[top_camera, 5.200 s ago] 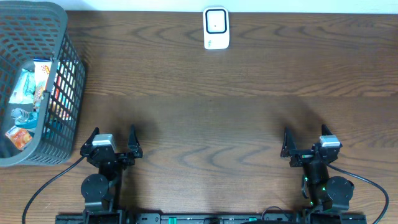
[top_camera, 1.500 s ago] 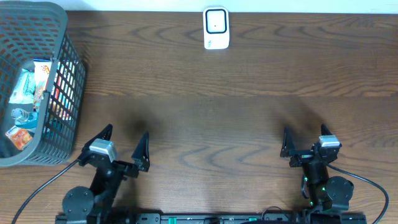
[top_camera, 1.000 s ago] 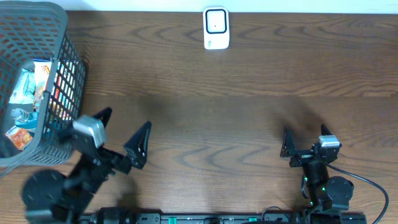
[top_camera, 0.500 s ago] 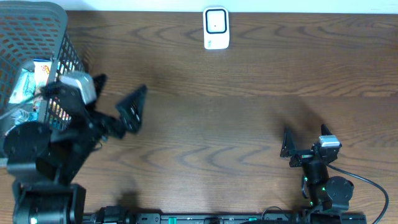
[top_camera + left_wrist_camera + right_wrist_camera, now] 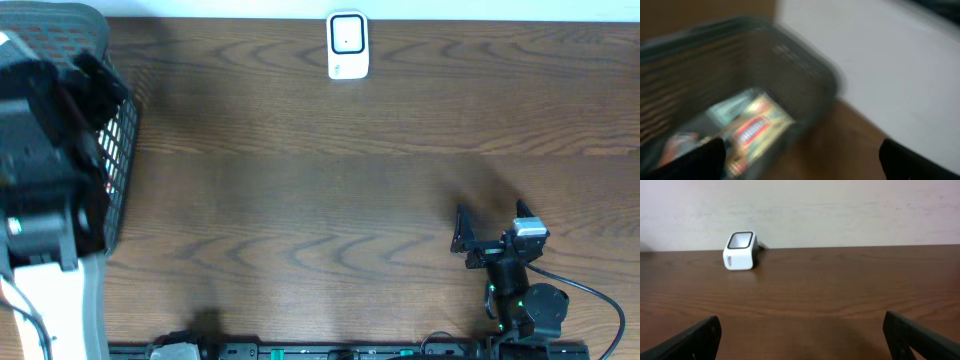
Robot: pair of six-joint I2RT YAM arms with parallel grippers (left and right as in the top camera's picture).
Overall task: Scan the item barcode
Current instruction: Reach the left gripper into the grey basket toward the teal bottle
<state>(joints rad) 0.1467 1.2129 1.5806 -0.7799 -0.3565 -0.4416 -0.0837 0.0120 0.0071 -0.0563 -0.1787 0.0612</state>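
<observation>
Dark wood-grain table — matt; scanner glossy white plastic; basket plastic mesh.

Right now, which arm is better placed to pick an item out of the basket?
Left. The left gripper hangs open over the basket, a packet in view below. The right gripper sits open across the table, far from it.

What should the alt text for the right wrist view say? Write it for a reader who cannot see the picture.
A small white scanner stands on a brown wooden table near a pale wall, left of centre. The right gripper is open and empty, its two dark fingertips at the bottom corners of the picture.
</observation>
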